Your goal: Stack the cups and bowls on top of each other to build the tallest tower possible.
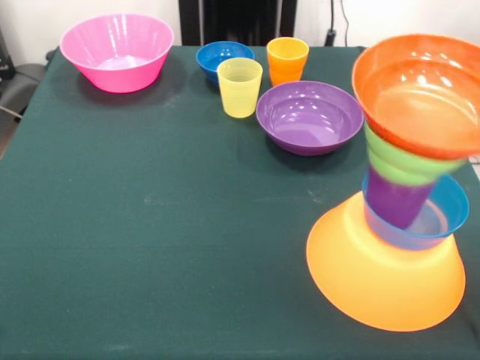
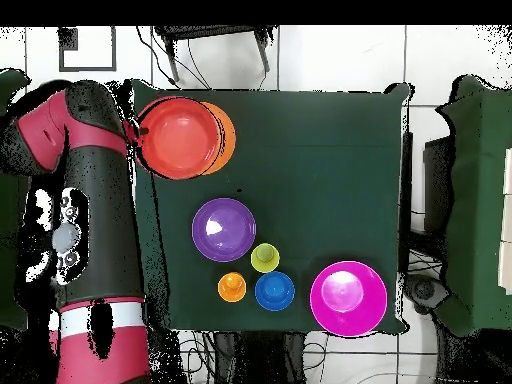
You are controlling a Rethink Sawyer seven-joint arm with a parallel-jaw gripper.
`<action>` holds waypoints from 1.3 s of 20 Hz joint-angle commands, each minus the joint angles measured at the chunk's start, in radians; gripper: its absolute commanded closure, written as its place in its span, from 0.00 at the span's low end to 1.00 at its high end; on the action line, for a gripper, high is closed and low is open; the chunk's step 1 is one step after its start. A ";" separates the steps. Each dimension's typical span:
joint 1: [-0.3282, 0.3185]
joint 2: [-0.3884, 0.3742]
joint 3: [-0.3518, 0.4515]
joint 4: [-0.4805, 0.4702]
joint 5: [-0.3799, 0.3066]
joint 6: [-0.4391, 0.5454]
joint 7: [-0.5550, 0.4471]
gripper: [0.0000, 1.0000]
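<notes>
The tower stands at the front view's right edge. An upturned yellow-orange bowl (image 1: 382, 277) is its base, then a light blue bowl (image 1: 450, 206), a purple cup (image 1: 396, 201), a green bowl (image 1: 401, 165) and an orange-red bowl (image 1: 420, 97) on top, leaning slightly. From overhead only the orange-red bowl (image 2: 180, 137) and the base's rim (image 2: 228, 135) show. Loose on the cloth are a purple bowl (image 1: 310, 116), a yellow cup (image 1: 240, 88), an orange cup (image 1: 287, 60), a dark blue bowl (image 1: 223, 58) and a pink bowl (image 1: 116, 51). No gripper shows in the front view.
The red and black arm (image 2: 95, 200) reaches to the table's edge in the overhead view, close to the tower. The dark green cloth (image 1: 150, 225) covers the table. The tower stands close to the table's edge.
</notes>
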 commanded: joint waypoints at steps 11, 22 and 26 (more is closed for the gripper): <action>-0.054 0.000 0.137 0.109 -0.046 0.065 -0.337 1.00; -0.063 -0.021 0.144 0.099 -0.043 0.112 -0.367 1.00; -0.068 -0.040 0.150 0.099 -0.037 0.143 -0.389 1.00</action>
